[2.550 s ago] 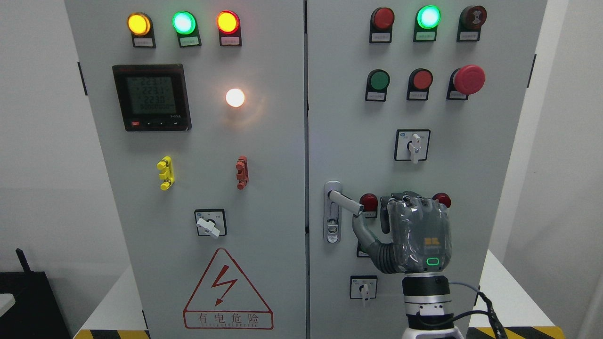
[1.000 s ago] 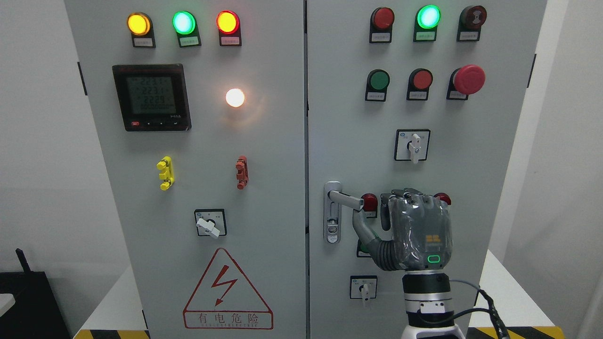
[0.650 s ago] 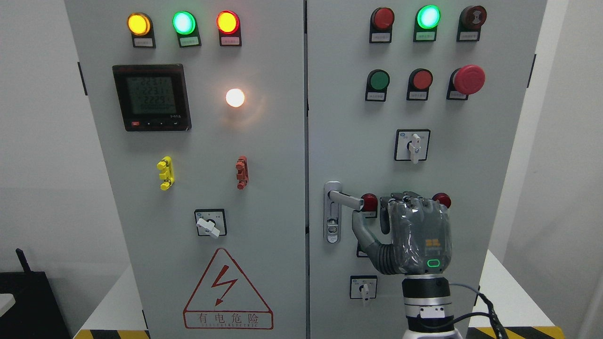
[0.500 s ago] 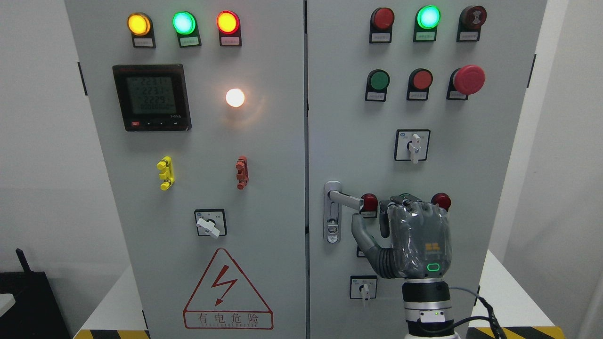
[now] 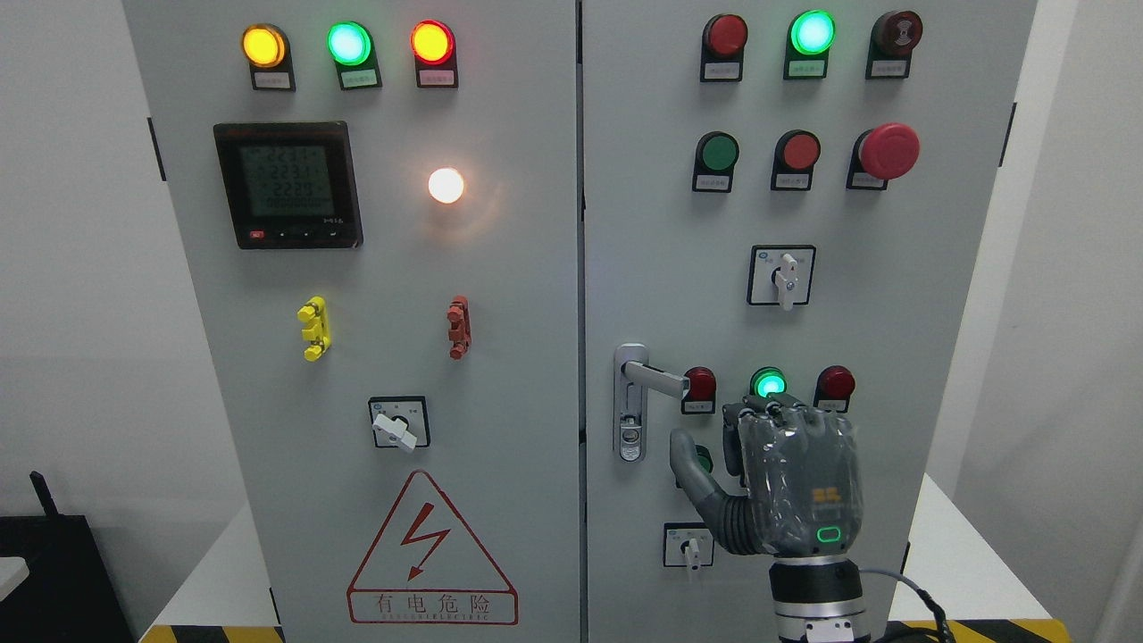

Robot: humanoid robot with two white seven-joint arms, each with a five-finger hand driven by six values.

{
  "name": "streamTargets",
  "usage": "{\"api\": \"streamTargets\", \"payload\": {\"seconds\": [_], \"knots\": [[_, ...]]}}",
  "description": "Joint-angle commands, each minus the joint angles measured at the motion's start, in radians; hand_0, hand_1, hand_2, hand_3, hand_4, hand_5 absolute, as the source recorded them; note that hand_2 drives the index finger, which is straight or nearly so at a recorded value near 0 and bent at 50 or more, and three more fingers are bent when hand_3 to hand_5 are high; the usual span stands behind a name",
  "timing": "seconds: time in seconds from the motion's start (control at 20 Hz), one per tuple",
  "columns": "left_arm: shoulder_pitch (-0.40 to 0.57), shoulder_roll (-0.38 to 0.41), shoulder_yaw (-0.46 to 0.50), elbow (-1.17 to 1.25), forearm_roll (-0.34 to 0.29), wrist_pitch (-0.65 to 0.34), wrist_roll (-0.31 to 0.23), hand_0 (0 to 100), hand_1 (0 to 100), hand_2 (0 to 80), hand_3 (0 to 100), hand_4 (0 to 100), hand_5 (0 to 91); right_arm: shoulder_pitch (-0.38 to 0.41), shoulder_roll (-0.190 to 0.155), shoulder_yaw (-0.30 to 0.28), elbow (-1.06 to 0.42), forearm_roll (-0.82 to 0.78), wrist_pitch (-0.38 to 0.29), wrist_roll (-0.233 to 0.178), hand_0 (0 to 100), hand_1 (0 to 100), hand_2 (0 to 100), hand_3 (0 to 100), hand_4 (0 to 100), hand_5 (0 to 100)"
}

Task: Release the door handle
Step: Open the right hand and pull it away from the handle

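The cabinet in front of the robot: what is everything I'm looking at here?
Cabinet: one, grey, two doors, filling the view.
Door handle: one, silver, left edge of the right door, lever pointing right.
Lamps, left door: yellow, green and red on top; white below.
Meter: one, black, upper left door.
Clips: yellow, red, mid left door.
Rotary switches: three, white knobs, e.g..
Emergency button: one, red, upper right door.
Warning triangle: one, red, lower left door.
Green lamp: one, lit, above the hand.
Right hand: one, grey, below the handle, apart from it, holding nothing.
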Motion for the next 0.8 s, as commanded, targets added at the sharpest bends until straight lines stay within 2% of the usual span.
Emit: {"api": "streamTargets", "payload": {"seconds": [0.0,0.25,0.35,0.4,0.5,0.6,0.7,0.75], "knots": [[0.0,0.0,-0.015,0.02,0.0,0.0,-0.001,12,39,0.0,0,0,0.0,0.036,-0.027,0.0,-0.053,-0.001,-0.003,-0.003,44,44,99,100,94,100],[0.0,0.0,-0.014,0.02,0.0,0.0,-0.001,12,39,0.0,0,0,0.0,0.048,-0.056,-0.003,-0.076,-0.033,-0.013,-0.015,45,41,96,100,92,99],[0.0,0.0,-0.014,0.02,0.0,0.0,-0.001,12,39,0.0,0,0,0.0,0.06,-0.081,-0.007,-0.092,-0.033,-0.017,-0.021,45,39,90,100,92,96],[-0.001,0.0,-0.014,0.02,0.0,0.0,-0.001,12,39,0.0,0,0,0.0,0.071,-0.09,-0.012,-0.102,-0.034,-0.026,-0.023,46,37,84,100,90,94],[0.0,0.0,-0.014,0.02,0.0,0.0,-0.001,12,39,0.0,0,0,0.0,0.085,-0.11,-0.024,-0.119,-0.048,-0.039,-0.024,46,34,71,98,81,83],[0.0,0.0,-0.014,0.02,0.0,0.0,-0.001,12,39,0.0,0,0,0.0,0.106,-0.133,-0.03,-0.145,-0.085,-0.04,-0.024,44,31,58,80,69,67],[0.0,0.0,-0.014,0.02,0.0,0.0,-0.001,12,39,0.0,0,0,0.0,0.123,-0.153,-0.042,-0.176,-0.114,-0.042,-0.026,44,29,51,74,63,58],[0.0,0.0,-0.014,0.02,0.0,0.0,-0.001,12,39,0.0,0,0,0.0,0.14,-0.162,-0.055,-0.193,-0.126,-0.049,-0.027,44,27,43,66,55,49]]}}
